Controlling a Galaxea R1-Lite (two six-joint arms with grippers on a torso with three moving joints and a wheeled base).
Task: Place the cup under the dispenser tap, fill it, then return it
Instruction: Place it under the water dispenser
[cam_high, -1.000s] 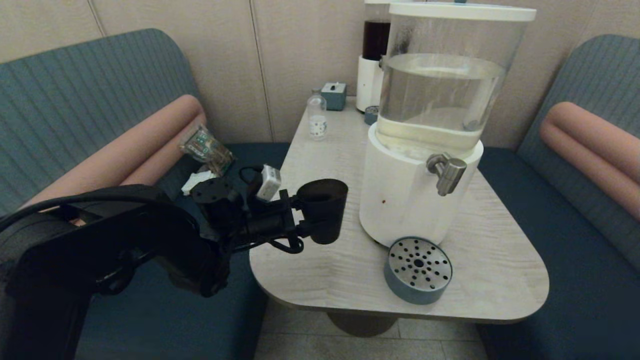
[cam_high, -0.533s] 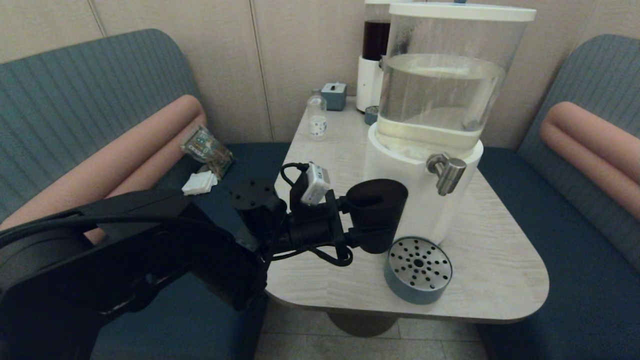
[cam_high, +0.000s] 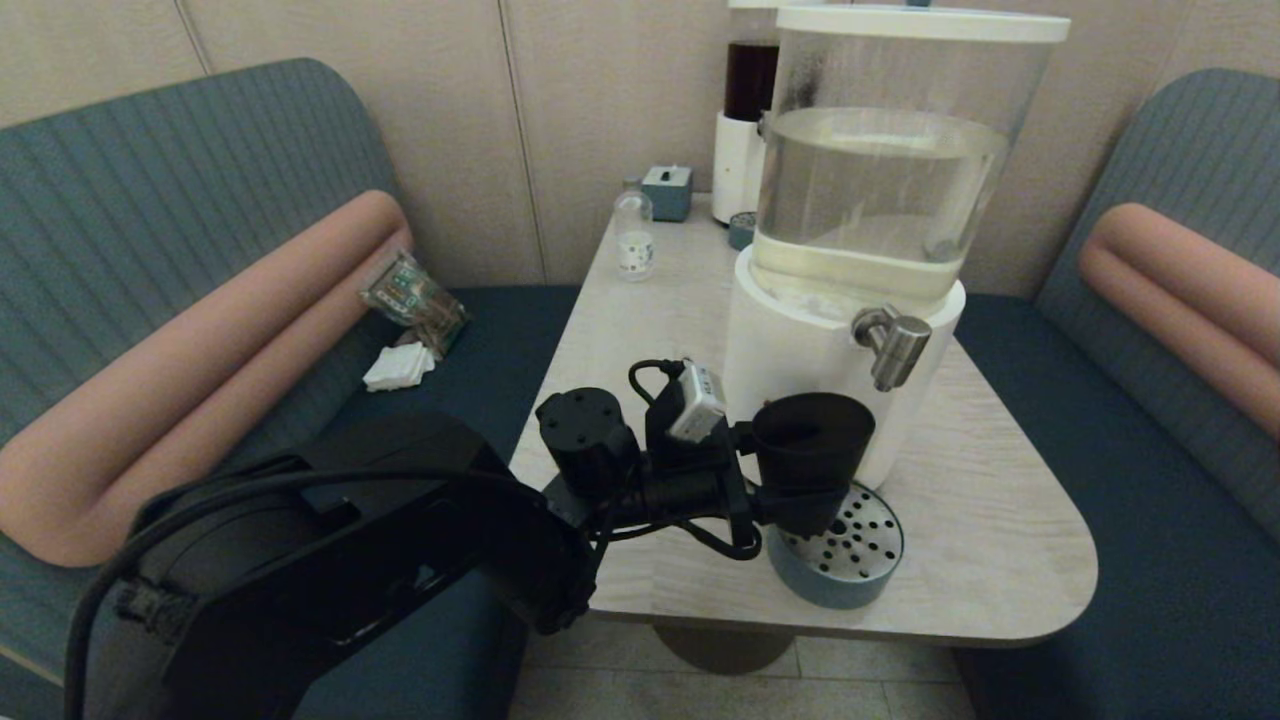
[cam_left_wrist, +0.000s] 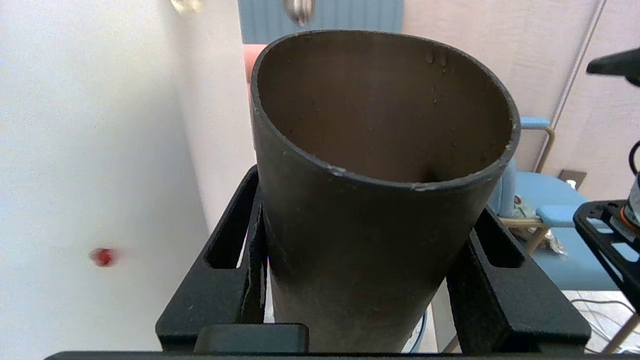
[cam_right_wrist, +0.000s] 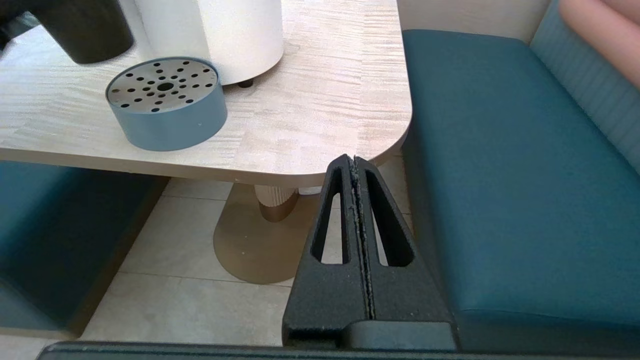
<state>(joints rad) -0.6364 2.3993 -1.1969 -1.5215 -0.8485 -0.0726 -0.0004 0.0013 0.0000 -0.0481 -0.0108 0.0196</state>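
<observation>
On the left seat, a crinkled packet (cam_high: 413, 298) and a folded white napkin (cam_high: 398, 366) lie on the cushion beside the surface (cam_high: 990, 520). The left arm reaches across from that side, and the left end effector (cam_high: 770, 485) is pinching the cup (cam_high: 808, 455), one finger on each side of its lower body; in the left wrist view the two black fingers (cam_left_wrist: 235, 280) press against the dark wall of the cup (cam_left_wrist: 370, 210), whose mouth faces up and holds no visible liquid. The cup is held upright above the near-left edge of the round perforated drip tray (cam_high: 848, 560), close to the white base of the big dispenser (cam_high: 870, 190). The tap (cam_high: 893, 345) sticks out from that base, above and to the right of the cup's rim, so the cup is not directly beneath the nozzle. Farther back on the surface stand a small clear bottle (cam_high: 633, 236), a small blue-grey box (cam_high: 667, 190) and a slimmer dispenser with a dark tank (cam_high: 748, 110).

The right end effector (cam_right_wrist: 356, 167) is not seen from the head camera; its own camera shows its fingers pressed together, holding nothing, below the surface's near-right corner (cam_right_wrist: 380, 125) and beside the blue seat (cam_right_wrist: 500, 175).
</observation>
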